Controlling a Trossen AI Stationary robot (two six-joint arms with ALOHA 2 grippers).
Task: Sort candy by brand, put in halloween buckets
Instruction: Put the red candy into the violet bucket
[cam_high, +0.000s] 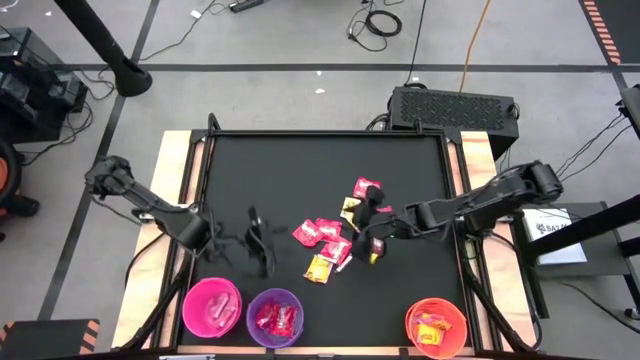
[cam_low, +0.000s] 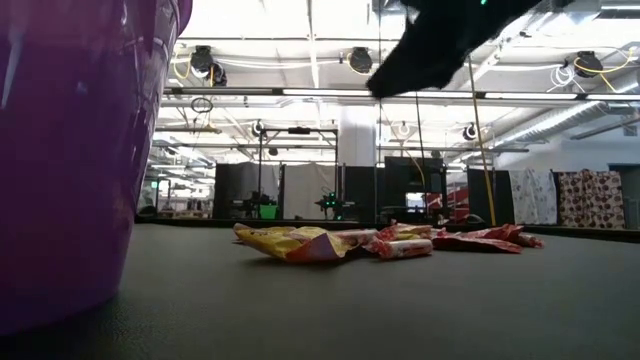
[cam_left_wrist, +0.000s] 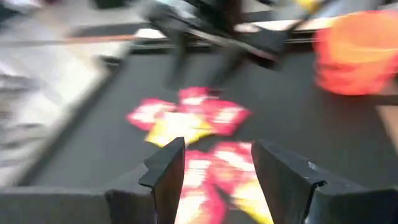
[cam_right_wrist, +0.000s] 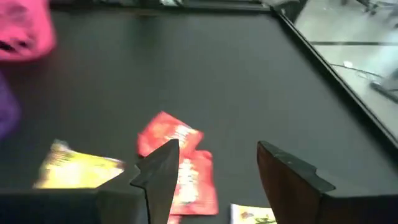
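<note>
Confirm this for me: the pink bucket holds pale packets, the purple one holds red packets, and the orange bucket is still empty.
Not quite. The orange bucket is not empty: the high view shows yellow and red packets lying inside it. The rest stands: the pink bucket holds pale packets and the purple bucket holds red ones.

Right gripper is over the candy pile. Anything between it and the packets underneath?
Nothing visible. The right gripper is open above the red packets, with yellow packets beside them. The left gripper is apart, nearer the pink bucket.
</note>
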